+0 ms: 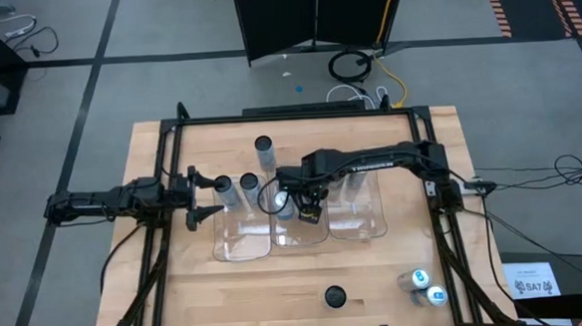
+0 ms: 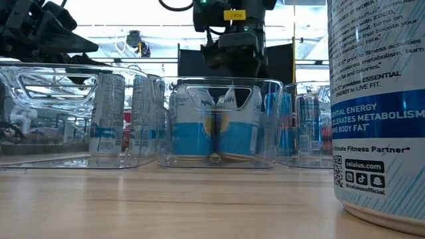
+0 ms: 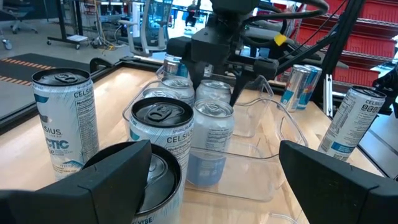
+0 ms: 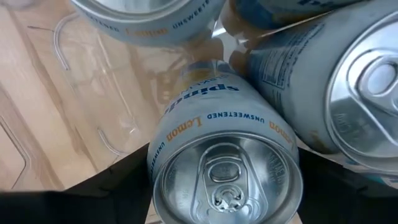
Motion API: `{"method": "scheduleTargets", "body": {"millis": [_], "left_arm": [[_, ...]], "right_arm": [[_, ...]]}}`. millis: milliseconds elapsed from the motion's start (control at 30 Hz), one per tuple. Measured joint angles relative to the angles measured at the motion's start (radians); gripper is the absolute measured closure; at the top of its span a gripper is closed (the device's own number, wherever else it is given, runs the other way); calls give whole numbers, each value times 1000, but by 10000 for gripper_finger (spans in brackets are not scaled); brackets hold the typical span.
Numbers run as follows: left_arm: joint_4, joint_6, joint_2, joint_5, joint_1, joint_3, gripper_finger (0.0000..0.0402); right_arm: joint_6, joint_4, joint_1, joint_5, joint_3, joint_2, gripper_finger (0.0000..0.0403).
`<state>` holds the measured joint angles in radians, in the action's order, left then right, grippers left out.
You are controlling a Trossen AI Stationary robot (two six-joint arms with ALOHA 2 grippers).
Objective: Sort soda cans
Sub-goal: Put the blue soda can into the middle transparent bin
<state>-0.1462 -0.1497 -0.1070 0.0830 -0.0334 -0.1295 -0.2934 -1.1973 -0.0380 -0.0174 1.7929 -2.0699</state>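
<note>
My right gripper [image 1: 308,210] points down over the middle clear tray [image 1: 300,240], shut on a silver-topped soda can [image 4: 227,180]. That can stands among other silver-topped cans [image 4: 348,81] in the same tray. Two dark-topped cans [image 1: 235,184] stand in the left tray [image 1: 238,252], and slim blue cans [image 2: 297,126] stand in the right tray [image 1: 362,229]. My left gripper [image 1: 205,199] waits open at the table's left side, level, facing the left tray, with nothing between its fingers. My right gripper pinches the silver-topped can by its upper side walls [image 4: 157,167], one finger on each side just below the rim. The fingers [image 3: 238,92] come from above, pointing down. The can is upright inside the middle tray; whether its base rests on the tray floor I cannot tell.
One dark-topped can [image 1: 262,145] stands alone behind the trays. Another dark-topped can [image 1: 335,297] stands at the near edge and shows large in the low view [image 2: 378,106]. Two blue-topped cans [image 1: 424,287] stand at the near right corner. Bare wood lies in front of the trays.
</note>
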Motion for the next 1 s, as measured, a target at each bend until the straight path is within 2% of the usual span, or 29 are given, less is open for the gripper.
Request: {"method": "scheduleTargets", "body": {"millis": [333, 733, 1000], "left_arm": [[1, 0, 0, 0, 0, 0, 39], [1, 0, 0, 0, 0, 0, 39], [1, 0, 0, 0, 0, 0, 39]], "right_arm": [[-6, 24, 1, -5, -7, 1, 56], [21, -1, 0, -34, -2, 1, 42], [25, -61, 2, 11, 126, 2, 41]]}}
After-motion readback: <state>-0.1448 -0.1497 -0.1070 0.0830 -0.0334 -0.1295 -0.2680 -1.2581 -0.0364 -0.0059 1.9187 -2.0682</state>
